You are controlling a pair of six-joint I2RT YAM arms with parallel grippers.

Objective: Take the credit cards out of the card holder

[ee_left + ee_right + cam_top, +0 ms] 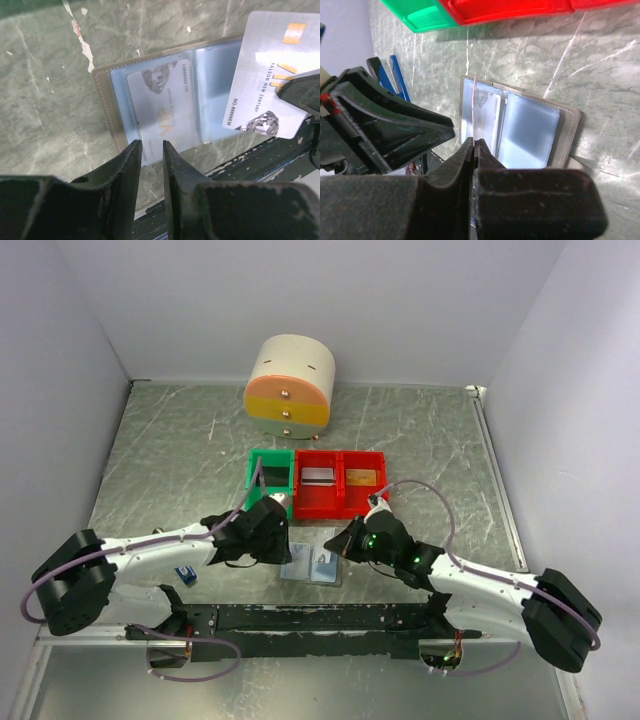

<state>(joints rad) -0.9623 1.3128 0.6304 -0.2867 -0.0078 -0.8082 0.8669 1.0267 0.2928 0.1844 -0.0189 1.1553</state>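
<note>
The grey-brown card holder (312,567) lies open near the table's front edge, its pale blue pockets facing up (527,131). A silvery credit card (160,100) sits in its left pocket. My right gripper (475,142) is shut on a second silver credit card (265,75), held above the holder's right half and seen edge-on (475,107) in the right wrist view. My left gripper (151,146) hovers at the holder's left edge. Its jaws stand a narrow gap apart with nothing between them.
Behind the holder stand a green bin (252,480) with a black card and a red bin (340,505) with a silver and a gold card. A round pastel drawer unit (290,388) sits farther back. A blue-and-black stick (185,575) lies front left.
</note>
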